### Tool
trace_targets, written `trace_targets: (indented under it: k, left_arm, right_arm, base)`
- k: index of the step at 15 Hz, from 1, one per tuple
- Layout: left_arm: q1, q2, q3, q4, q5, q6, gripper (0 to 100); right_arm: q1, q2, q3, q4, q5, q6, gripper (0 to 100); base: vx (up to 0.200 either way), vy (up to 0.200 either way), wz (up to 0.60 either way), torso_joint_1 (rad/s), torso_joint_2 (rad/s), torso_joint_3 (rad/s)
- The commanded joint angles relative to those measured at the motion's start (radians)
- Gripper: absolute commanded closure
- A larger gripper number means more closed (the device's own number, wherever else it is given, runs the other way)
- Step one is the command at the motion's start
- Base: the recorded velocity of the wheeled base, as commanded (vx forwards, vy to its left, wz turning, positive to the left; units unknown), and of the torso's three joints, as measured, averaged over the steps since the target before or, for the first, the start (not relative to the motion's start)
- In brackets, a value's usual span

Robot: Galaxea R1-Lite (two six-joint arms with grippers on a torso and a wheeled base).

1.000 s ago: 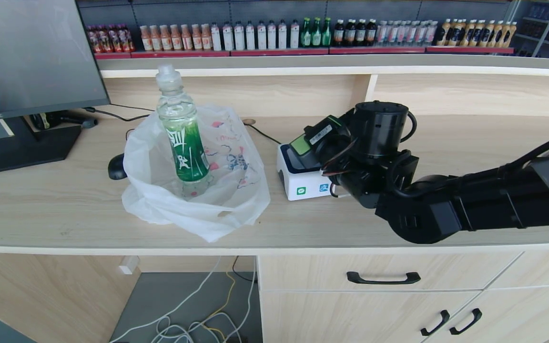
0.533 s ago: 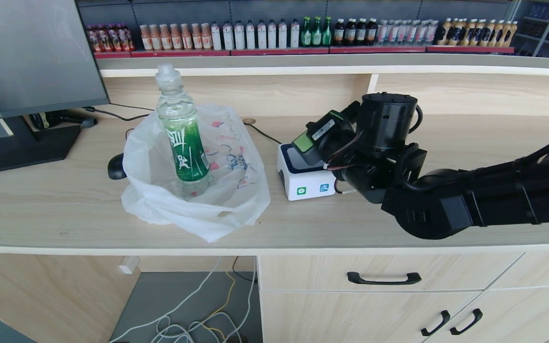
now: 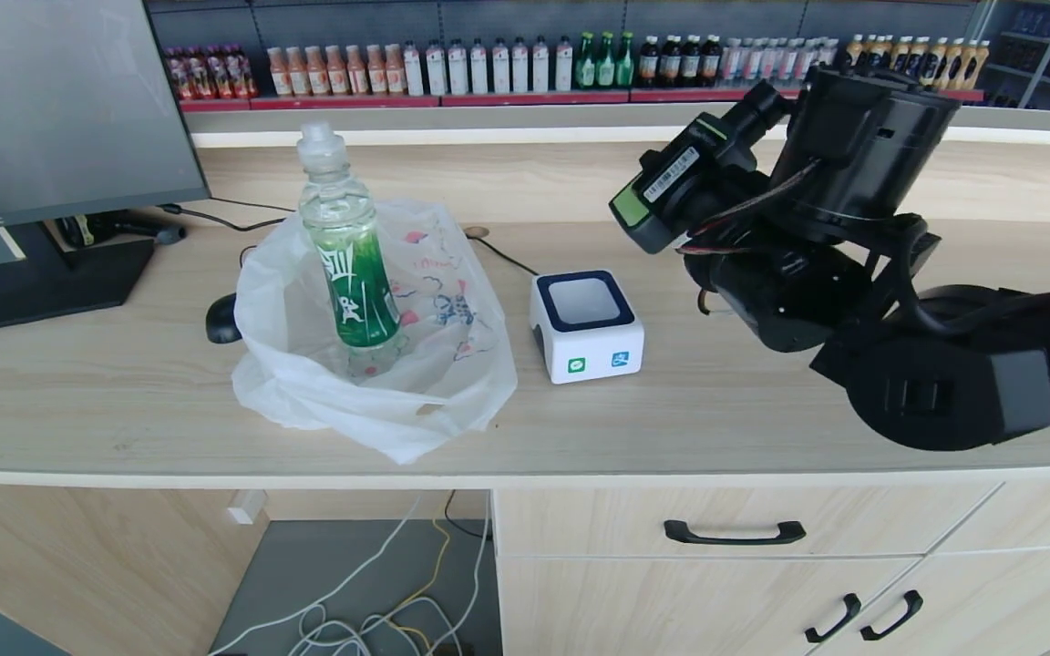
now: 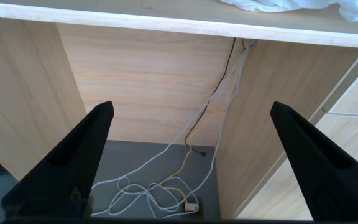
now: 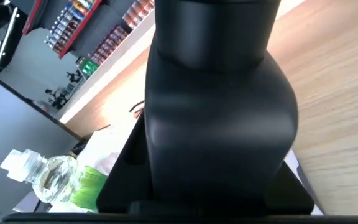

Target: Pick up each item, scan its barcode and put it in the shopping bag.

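My right gripper is shut on a dark bottle with a green end and a white barcode label. It holds the bottle in the air, up and to the right of the white scanner. In the right wrist view the dark bottle stands close before the camera. A white plastic shopping bag lies open on the counter left of the scanner. A clear bottle with a green label stands upright in the bag. My left gripper hangs open in front of the counter edge.
A monitor stands at the far left, with a black mouse left of the bag. A raised wooden ledge runs along the back. Drawers with black handles sit under the counter. Loose cables lie on the floor.
My right arm has lifted the dark bottle up and to the right, off the scanner top, which is now uncovered. The bag and the clear bottle have not moved.
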Motion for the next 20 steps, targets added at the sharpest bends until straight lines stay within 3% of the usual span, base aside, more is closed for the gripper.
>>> trace_targets:
  k: [1, 6, 9, 11, 17, 20]
  left_arm:
    - [0.0, 0.0, 0.0, 0.0, 0.0, 0.0, 0]
    - [0.0, 0.0, 0.0, 0.0, 0.0, 0.0, 0]
    - [0.0, 0.0, 0.0, 0.0, 0.0, 0.006, 0]
    - [0.0, 0.0, 0.0, 0.0, 0.0, 0.004, 0]
    - [0.0, 0.0, 0.0, 0.0, 0.0, 0.006, 0]
    - [0.0, 0.0, 0.0, 0.0, 0.0, 0.003, 0]
  right_arm:
    - [0.012, -0.119, 0.105, -0.112, -0.039, -0.108, 100]
    - [0.016, -0.248, 0.444, -0.477, 0.102, -0.518, 100]
    - [0.012, -0.231, 0.566, -0.611, 0.332, -0.687, 100]
    - [-0.019, -0.227, 0.611, -0.615, 0.398, -0.733, 100]
    - [-0.086, -0.147, 0.571, -0.658, 0.42, -0.734, 100]
    - [-0.132, -0.133, 0.566, -0.664, 0.444, -0.716, 100]
  base:
    - [0.0, 0.0, 0.0, 0.0, 0.0, 0.0]
    - [0.0, 0.0, 0.0, 0.0, 0.0, 0.0]
    - [0.0, 0.0, 0.0, 0.0, 0.0, 0.0]
    - [0.0, 0.0, 0.0, 0.0, 0.0, 0.0]
    - [0.0, 0.0, 0.0, 0.0, 0.0, 0.0]
    - [0.0, 0.2, 0.0, -0.004, 0.0, 0.002]
